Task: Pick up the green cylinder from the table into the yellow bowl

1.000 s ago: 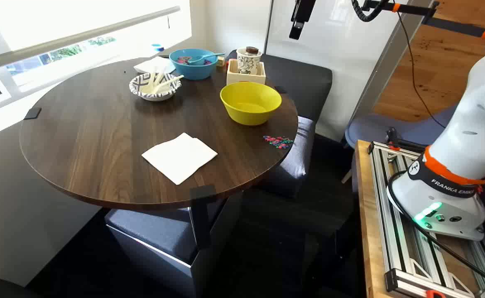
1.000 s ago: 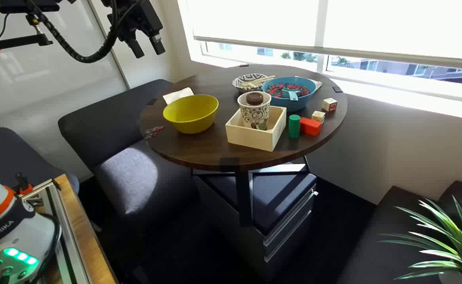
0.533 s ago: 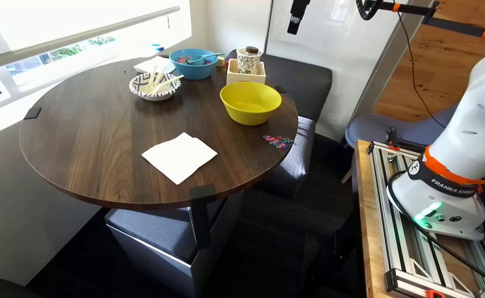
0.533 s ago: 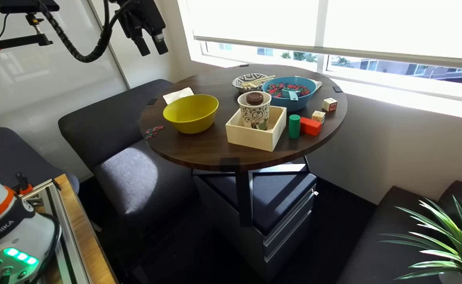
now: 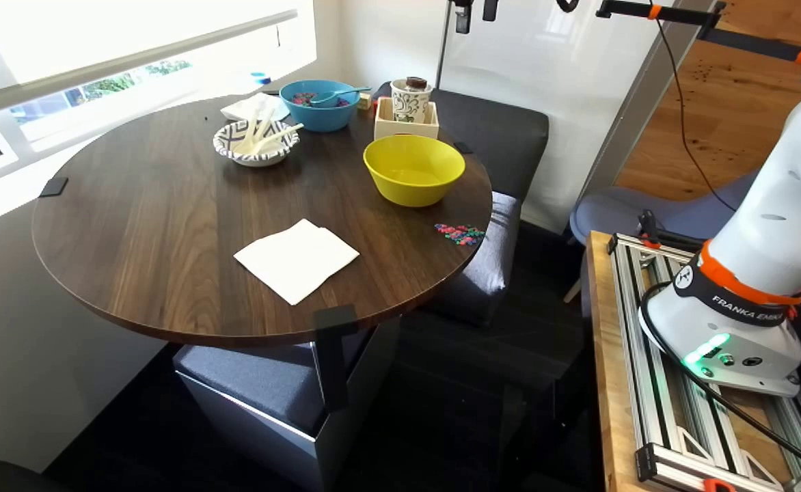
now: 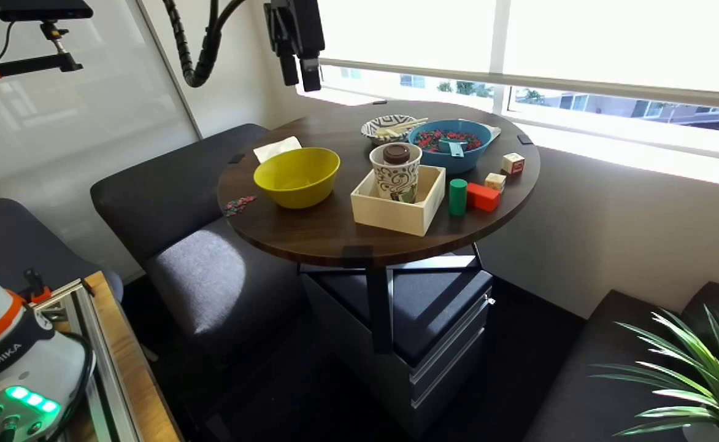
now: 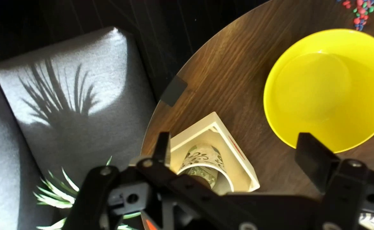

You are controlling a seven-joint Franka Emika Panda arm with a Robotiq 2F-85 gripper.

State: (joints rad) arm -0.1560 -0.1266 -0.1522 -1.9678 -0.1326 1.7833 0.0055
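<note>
Okay, I have my gripper [image 7: 235, 147] spread wide, higher than the table [image 6: 298, 231]. On it a pale box [image 6: 387, 213] holding a patterned cup [image 6: 396, 180] stands between the yellow bowl [image 6: 299, 191] and the upright green cylinder [image 6: 457, 198]; a red block [image 6: 483, 197] lies just beside the cylinder.

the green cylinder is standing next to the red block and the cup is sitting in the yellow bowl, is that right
Not quite: the cup sits in the wooden box, not in the yellow bowl, as an exterior view shows. The green cylinder does stand next to the red block.
</note>
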